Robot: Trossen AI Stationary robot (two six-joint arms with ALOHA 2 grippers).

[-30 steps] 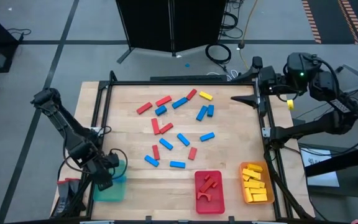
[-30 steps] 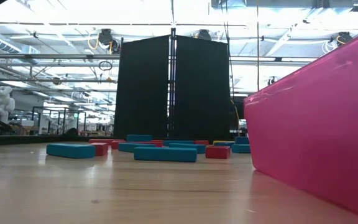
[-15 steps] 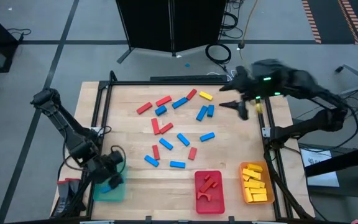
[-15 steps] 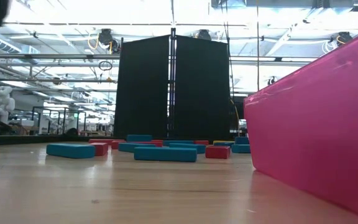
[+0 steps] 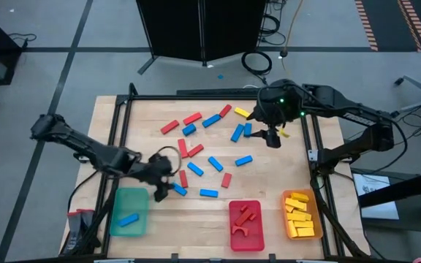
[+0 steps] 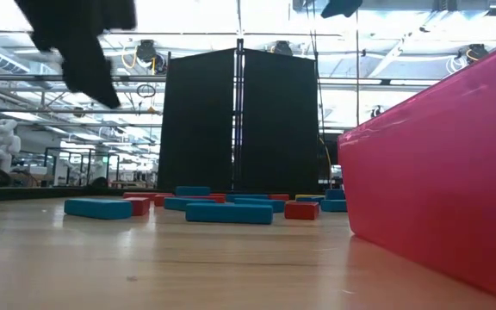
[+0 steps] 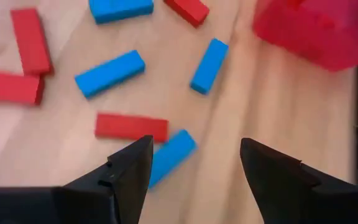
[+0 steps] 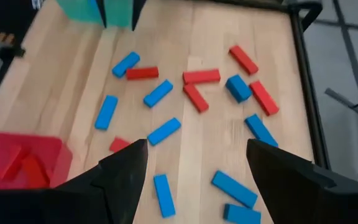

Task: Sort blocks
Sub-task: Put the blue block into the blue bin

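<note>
Table: a pale wooden table top (image 5: 283,164) inside a dark frame, seen from above with both arms reaching in over it.
Left arm: stretched from the table's left edge toward the middle; the left gripper (image 5: 163,183) hangs over the near-left part of the scatter, its fingers (image 7: 126,171) spread apart with nothing between them, a blue bar (image 7: 169,155) and a red bar (image 7: 131,127) lying on the wood below.
Right arm: reaching in from the far right; the right gripper (image 5: 271,136) sits above the far-right blocks, its fingers (image 8: 124,169) wide apart and empty.
Green tray: green tray (image 5: 123,204) at the near-left corner, one blue block (image 5: 128,219) inside it.
Red tray: red tray (image 5: 256,241) at the near edge, middle, holding red pieces (image 5: 244,217), an arch among them; its wall fills the right of the low view.
Orange tray: orange tray (image 5: 287,226) near right, filled with yellow blocks (image 5: 299,215).
Loose blocks: red and blue bars (image 5: 215,163) scattered across the middle of the table, not yet sorted; one yellow bar (image 5: 241,112) lies at the far side, just beside the right gripper.
</note>
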